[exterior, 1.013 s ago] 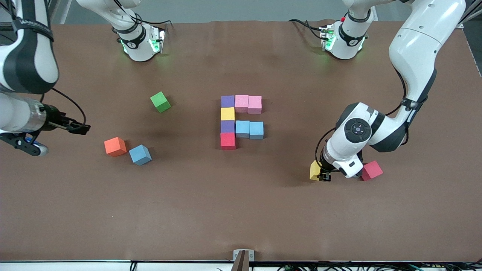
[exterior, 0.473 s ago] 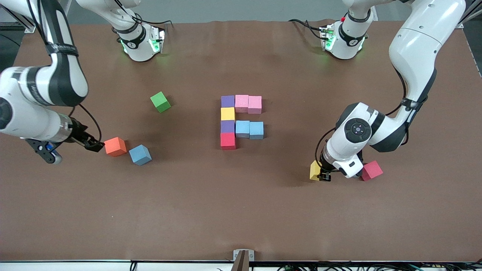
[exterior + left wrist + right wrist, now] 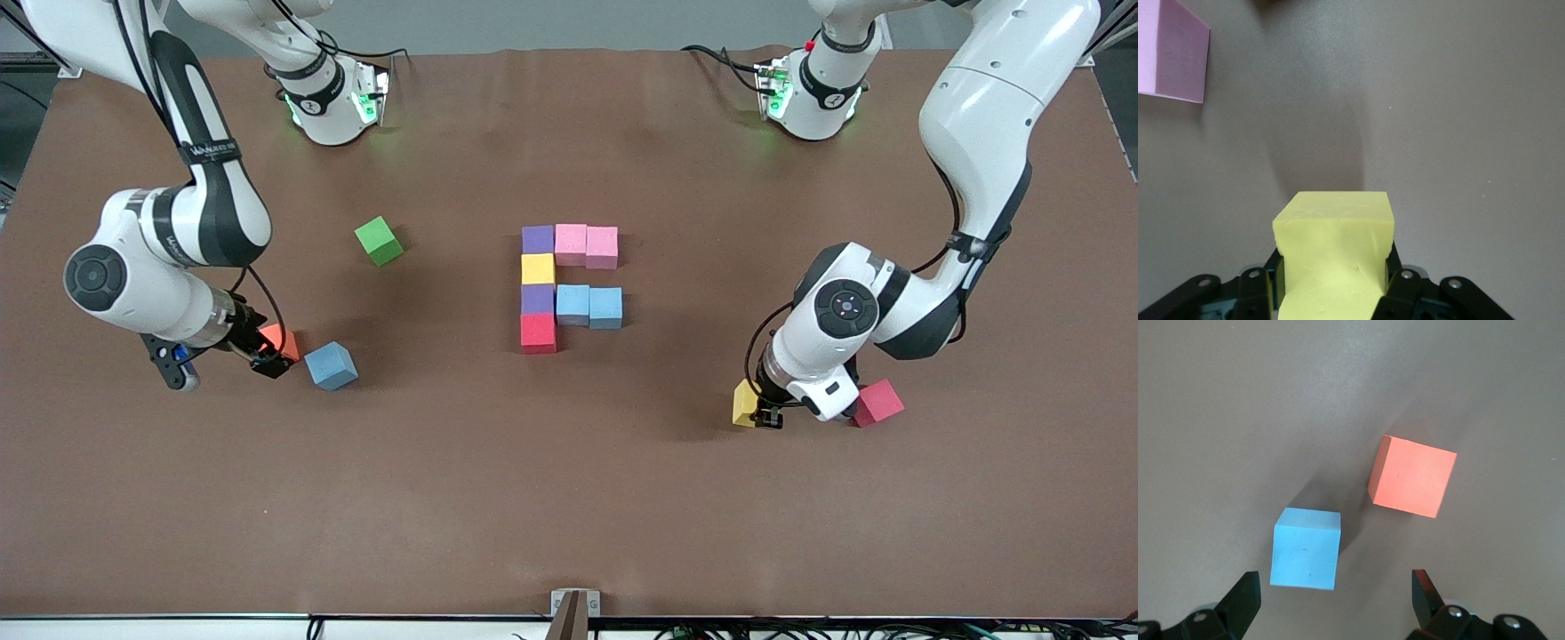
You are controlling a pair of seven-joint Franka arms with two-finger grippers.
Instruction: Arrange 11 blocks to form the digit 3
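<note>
Four blocks lay loose. The left gripper [image 3: 766,416] clenched a yellow block [image 3: 743,402] beside a red block [image 3: 878,402]. The right gripper [image 3: 267,360], fingers spread, hovered over the orange cube [image 3: 277,338], near a light blue block [image 3: 331,365]. Farther stood the unfinished digit [image 3: 569,283]; next, likely carrying yellow there.

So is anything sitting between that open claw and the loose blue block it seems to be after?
Nothing lies between them, but the orange cube sits right beside the blue block. The right gripper, open, hangs over both, so it could catch the wrong one.
</note>
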